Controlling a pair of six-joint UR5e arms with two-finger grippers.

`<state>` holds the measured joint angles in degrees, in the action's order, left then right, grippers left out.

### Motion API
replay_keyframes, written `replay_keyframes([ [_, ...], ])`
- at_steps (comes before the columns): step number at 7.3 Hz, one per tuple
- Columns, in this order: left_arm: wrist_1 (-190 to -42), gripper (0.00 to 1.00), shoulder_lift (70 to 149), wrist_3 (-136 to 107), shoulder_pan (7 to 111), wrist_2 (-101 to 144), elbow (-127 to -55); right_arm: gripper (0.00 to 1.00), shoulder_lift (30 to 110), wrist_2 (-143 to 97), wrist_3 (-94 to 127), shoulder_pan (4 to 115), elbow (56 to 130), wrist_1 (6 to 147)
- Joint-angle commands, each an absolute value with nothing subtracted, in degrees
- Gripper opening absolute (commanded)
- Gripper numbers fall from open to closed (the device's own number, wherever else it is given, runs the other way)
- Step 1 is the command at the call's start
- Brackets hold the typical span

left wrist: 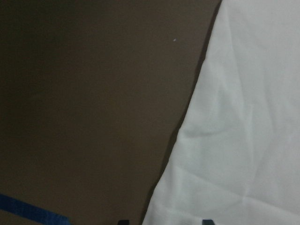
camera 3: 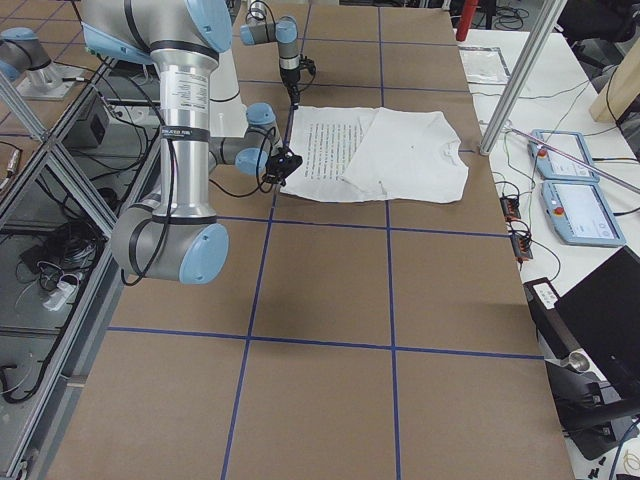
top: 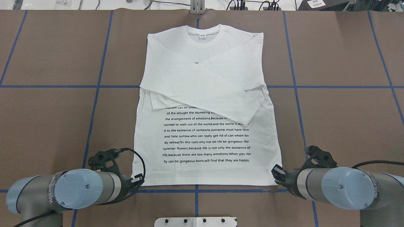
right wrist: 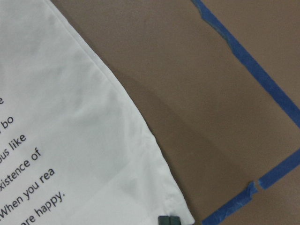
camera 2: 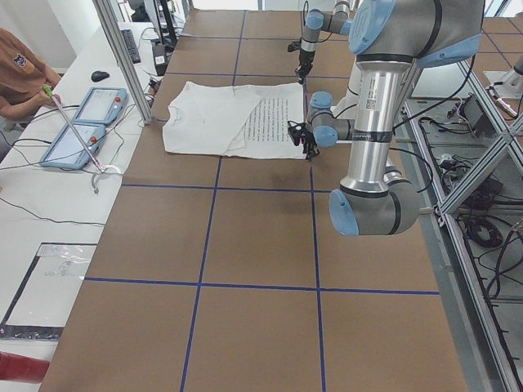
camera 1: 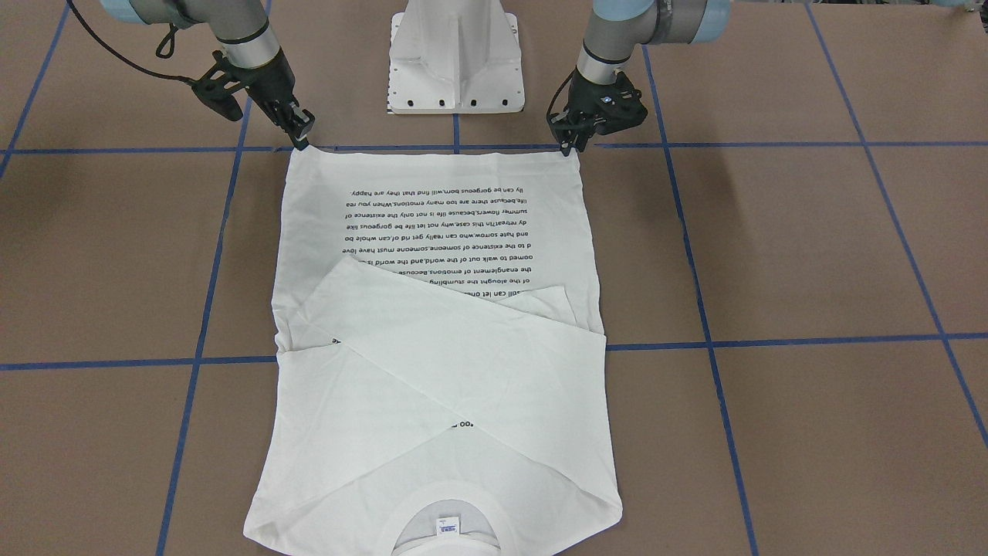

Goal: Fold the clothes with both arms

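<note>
From across the counter, the white long-sleeved T-shirt (camera 1: 463,232) lies flat on the brown counter (camera 1: 810,247), which is gridded with blue tape. Its collar is nearest the camera, its sleeves are crossed over the chest, and its hem is toward the white metal pedestal (camera 1: 455,69). The black right gripper (camera 1: 301,140) touches one hem corner and the black left gripper (camera 1: 570,147) touches the other.

From overhead, the block of small black text lines (top: 206,138) reads upright between the crossed sleeves and the hem.

In the side views the T-shirt sits between the near and far arms.

In the left wrist view the left gripper's fingertips (left wrist: 206,221) stand wide apart, and the T-shirt's side edge runs between them.

In the right wrist view the right gripper's fingertips (right wrist: 164,219) are pressed together, pinching the hem corner.
</note>
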<state>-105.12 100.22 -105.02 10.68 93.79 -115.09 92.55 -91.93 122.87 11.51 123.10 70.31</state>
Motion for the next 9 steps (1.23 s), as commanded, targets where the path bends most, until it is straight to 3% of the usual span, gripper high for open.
replay_keyframes([
  [1, -105.12, 0.00, 100.20, -105.03, 10.64, 93.87, -115.22, 0.00, 92.55, -91.93, 122.87, 11.60, 123.13, 70.31],
  [5, -105.12, 0.00, 94.15, -105.12, 8.63, 94.31, -123.56, 0.00, 93.24, -91.67, 123.05, 8.81, 127.07, 70.31],
  [9, -104.94, 0.00, 93.60, -109.77, 3.08, 94.31, -129.18, 0.00, 97.19, -91.14, 123.49, 1.69, 132.52, 70.31],
])
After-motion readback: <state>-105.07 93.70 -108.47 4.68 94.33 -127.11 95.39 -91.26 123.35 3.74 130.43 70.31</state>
